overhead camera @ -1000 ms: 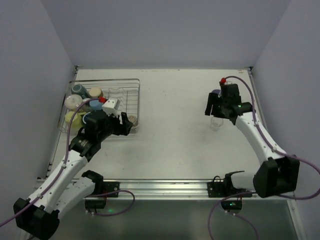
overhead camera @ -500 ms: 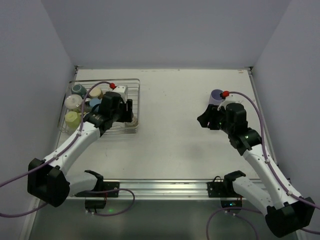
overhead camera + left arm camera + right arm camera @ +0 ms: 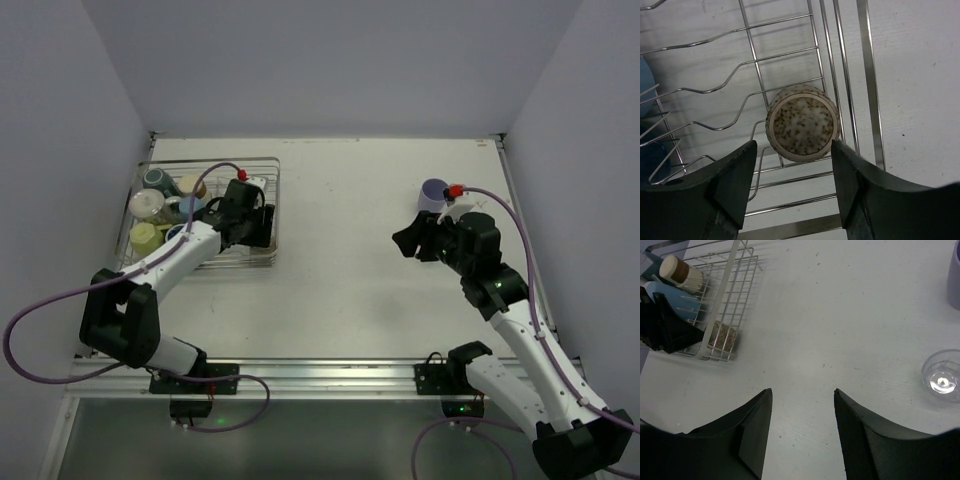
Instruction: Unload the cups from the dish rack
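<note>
Table (image 3: 340, 290), rack wires (image 3: 752, 55) (under speckled cup (image 3: 802, 131))

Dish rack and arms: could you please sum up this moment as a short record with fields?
Rack: table's far left, several cups inside
Left gripper: open, just above speckled cup in rack; contact unclear
Right gripper: open, empty, above table
Unloaded: lavender cup and clear cup, on table at right
</note>
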### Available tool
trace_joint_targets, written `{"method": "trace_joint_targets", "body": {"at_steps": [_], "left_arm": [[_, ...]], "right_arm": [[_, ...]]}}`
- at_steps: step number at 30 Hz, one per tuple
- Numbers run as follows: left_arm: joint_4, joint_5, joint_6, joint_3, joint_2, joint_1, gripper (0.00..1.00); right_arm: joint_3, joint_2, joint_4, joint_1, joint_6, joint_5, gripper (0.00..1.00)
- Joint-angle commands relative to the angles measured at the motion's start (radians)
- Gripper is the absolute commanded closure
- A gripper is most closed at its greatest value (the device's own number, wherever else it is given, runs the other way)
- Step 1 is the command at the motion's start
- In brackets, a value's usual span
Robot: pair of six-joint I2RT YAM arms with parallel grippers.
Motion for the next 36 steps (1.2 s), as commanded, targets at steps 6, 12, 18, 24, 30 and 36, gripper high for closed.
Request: {"method": "trace_joint_targets", "body": {"at_steps": [6,12,18,24,30,36], "left_arm": [[-0.024,-0.046,0.024,0.05,0.074,-0.005,0.32],[-0.019,-0.055,0.019,0.059,0.117,-0.005,0.32],[0.002,-0.137,-0.007,0.091,0.162,-0.005,0.34],[0.014,-0.171,-0.016,0.124,0.206,-0.005,0.36],[-0.011,-0.143,-0.022,0.105,0.173,-0.005,0.29],[-0.032,-0.112,-0.053,0.065,0.101,-0.005,0.14]], "right_arm": [[-0.003,-0.026,0.043,0.007,0.015,-0.039,0.45],[-0.005,-0.019,0.05,0.008,0.016,-0.047,0.45],[-0.015,-0.021,0.07,0.01,0.022,-0.053,0.45],[-0.021,-0.019,0.083,0.014,0.025,-0.065,0.45],[-0.031,-0.024,0.08,0.016,0.019,-0.067,0.46],[-0.026,-0.024,0.09,0.017,0.027,-0.08,0.45]]}}
